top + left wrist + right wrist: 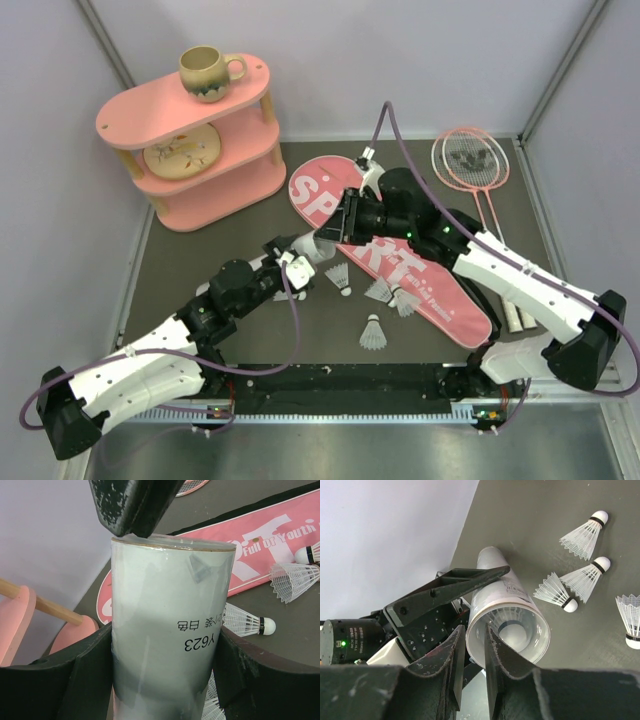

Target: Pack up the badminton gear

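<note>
Since the tube looks light, thin-walled and crushable, the left gripper clamps its body; the right gripper straddles its rim, grip uncertain.

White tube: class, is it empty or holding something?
Not empty: the right wrist view looks into the open white tube and shows a shuttlecock inside.

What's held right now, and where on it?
Left pincer clamps the tube around its body. Right pincer straddles its open rim; firm grip can't be told.

Bright even light, soft shadows, sheen on white tube, sharp focus
</note>
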